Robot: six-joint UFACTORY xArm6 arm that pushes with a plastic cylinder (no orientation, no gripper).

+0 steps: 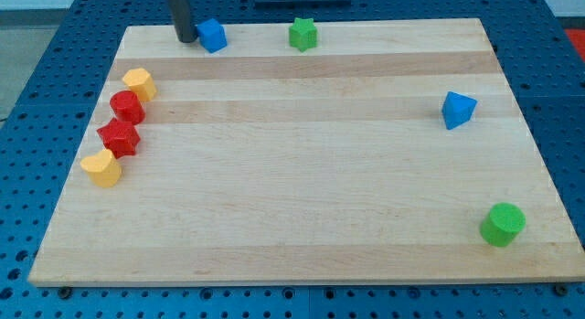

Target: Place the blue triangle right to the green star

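My tip rests at the wooden surface's top-left edge, just left of a blue cube; no fingers exist. The blue triangle lies near the right edge, well apart from the green star at top centre.

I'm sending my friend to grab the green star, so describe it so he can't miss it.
Start at the wooden board's top edge in the view. The green star sits near its middle, right of a blue block that my tip touches. The only other green piece, a cylinder, is round and at bottom right.
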